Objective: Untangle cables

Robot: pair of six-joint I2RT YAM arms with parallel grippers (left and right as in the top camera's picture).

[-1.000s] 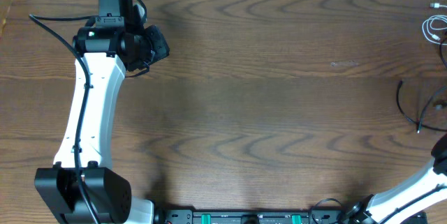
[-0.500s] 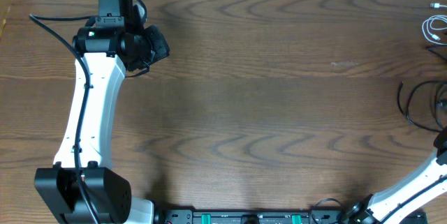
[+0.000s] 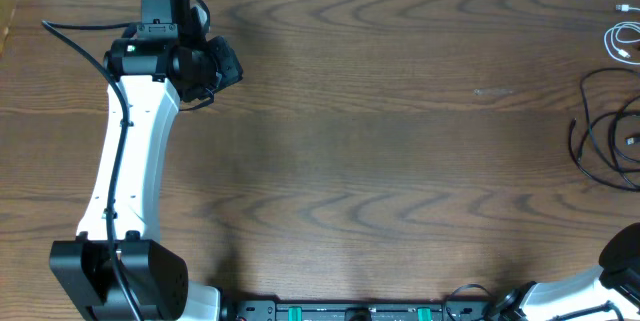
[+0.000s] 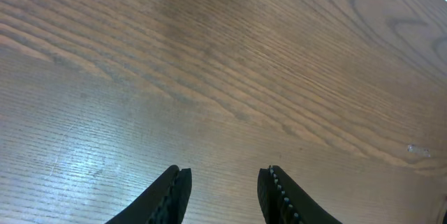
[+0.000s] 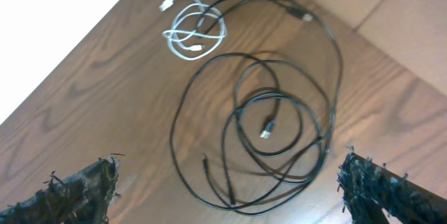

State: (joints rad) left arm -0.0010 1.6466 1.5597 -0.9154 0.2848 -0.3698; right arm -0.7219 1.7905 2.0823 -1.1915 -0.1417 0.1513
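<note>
The cables lie at the table's far right edge. The white cable (image 5: 188,39) is a small coil, also seen in the overhead view as white cable (image 3: 622,41). The black cables (image 5: 267,128) lie in wide overlapping loops beside it, one loop reaching up to the white coil; in the overhead view they show as black cables (image 3: 574,141). My right gripper (image 5: 229,167) hovers above the black loops, open wide, holding nothing. My left gripper (image 4: 225,181) is far off at the back left, left gripper (image 3: 218,65), open over bare wood.
The right arm (image 3: 622,261) sits in the front right corner. The left arm (image 3: 125,161) runs along the left side. A rail with connectors (image 3: 350,311) lines the front edge. The table's right edge and a pale floor (image 5: 391,1) are close to the cables.
The right arm has drawn back toward the front right corner. The black loops now lie more spread out and reach farther back. The left arm has not moved.
</note>
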